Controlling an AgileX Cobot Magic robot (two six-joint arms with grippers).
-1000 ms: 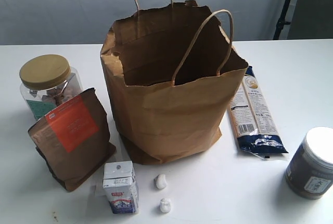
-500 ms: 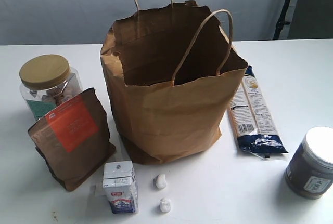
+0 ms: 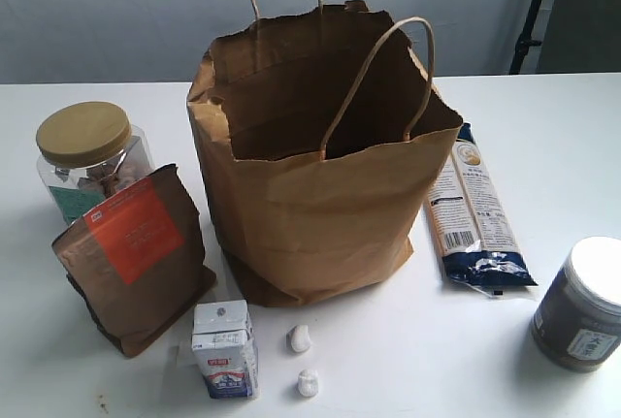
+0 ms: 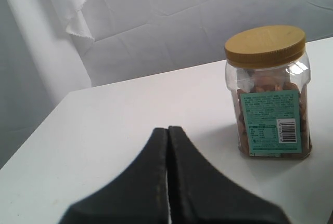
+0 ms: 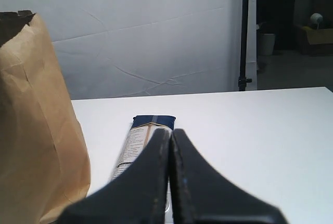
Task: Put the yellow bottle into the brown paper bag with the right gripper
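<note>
From the exterior view, the paper bag (image 3: 310,214) stands open-mouthed in the middle of the table (image 3: 543,127), handles up. Around it are a gold-lidded jar (image 3: 92,161), a pouch with an orange label (image 3: 136,258), a small carton (image 3: 225,350), a noodle packet (image 3: 473,214) and a dark jar (image 3: 582,306). I see no yellow bottle anywhere, and neither of my arms shows here. The bag's inside is dark, so I cannot tell if the bottle is in it.

From the left wrist view, my left gripper (image 4: 168,130) has its fingers pressed together on nothing, well above the table near the gold-lidded jar (image 4: 270,94).

From the right wrist view, my right gripper (image 5: 170,131) is likewise closed and empty, pointing along the noodle packet (image 5: 143,135) with the paper bag (image 5: 31,130) just beside it.

My guess: either the drop is done, or I must first find the bottle, then spread these fingers to take it.
</note>
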